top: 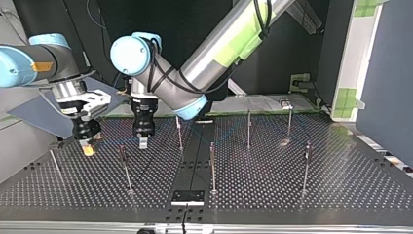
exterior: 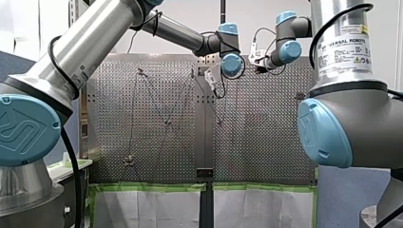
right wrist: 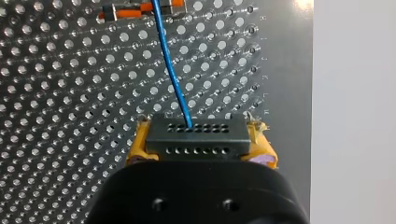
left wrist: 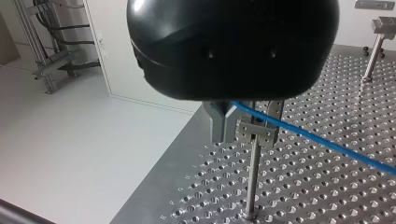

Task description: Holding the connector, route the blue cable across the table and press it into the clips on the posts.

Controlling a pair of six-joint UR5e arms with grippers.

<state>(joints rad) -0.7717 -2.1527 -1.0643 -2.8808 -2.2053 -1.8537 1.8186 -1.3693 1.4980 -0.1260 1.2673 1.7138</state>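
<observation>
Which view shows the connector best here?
The right wrist view: the connector sits close, clamped between the yellow pads of my right gripper, the blue cable leaving its holed face. The top view shows only the gripper tip there; the front view is too distant; the left wrist view misses it.

Left arm [top: 209,58] reaches long past the middle, wrist turned straight down. Black left gripper [left wrist: 245,122] hangs vertical and low, metal fingers [left wrist: 220,123] parted. Right arm [top: 53,58] comes in short, wrist bent down. Right gripper [right wrist: 196,140] is high, yellow pads [right wrist: 140,144] clamped on the connector [right wrist: 196,133]. Grippers near each other, not touching.
</observation>
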